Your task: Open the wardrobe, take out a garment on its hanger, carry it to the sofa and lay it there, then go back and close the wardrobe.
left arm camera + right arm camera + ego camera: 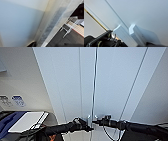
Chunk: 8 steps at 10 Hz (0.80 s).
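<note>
The wardrobe [75, 84] stands right in front of me, white, with both doors shut along the middle seam. Its two small white handles [89, 117] sit either side of that seam and show large as two white blocks, the handles [121, 32], in the right wrist view. My left gripper [86, 126] reaches in from the left, just below the left handle. My right gripper [95, 121] comes from the right, level with the right handle and touching or nearly touching it. The garment and its hanger are hidden behind the shut doors.
A white flat slab [27, 120] lies on a dark surface at the lower left, beside something blue [7, 122]. Wall switches [18, 100] sit on the pale wall at the left. A white metal frame [70, 28] stands on the dark floor [60, 40].
</note>
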Available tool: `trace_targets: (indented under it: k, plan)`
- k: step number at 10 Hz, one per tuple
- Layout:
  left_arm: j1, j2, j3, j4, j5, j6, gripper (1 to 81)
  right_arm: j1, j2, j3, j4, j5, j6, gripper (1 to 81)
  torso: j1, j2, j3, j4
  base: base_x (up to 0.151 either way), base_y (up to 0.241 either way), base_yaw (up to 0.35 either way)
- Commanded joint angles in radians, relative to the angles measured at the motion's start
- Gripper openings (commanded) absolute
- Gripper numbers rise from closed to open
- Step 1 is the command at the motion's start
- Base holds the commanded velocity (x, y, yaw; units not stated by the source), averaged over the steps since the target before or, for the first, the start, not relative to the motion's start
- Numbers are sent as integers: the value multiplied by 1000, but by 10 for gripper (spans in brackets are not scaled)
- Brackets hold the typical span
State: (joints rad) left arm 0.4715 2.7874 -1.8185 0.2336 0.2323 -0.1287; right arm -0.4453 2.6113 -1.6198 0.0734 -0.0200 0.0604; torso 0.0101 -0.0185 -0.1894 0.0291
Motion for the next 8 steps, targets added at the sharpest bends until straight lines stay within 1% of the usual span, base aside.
trace_targets:
  k: [1, 8]
  plan:
    - [-144, 35, 192, -20, -62, 12, 811, 105, 36, 139, 2, -57, 10, 811, 0, 0, 0, 0, 0, 0, 0]
    - [-81, -46, 315, -8, -64, 12, 811, 61, -27, 210, 2, -54, -1, 811, 2, 1, 0, 0, 0, 0, 0]
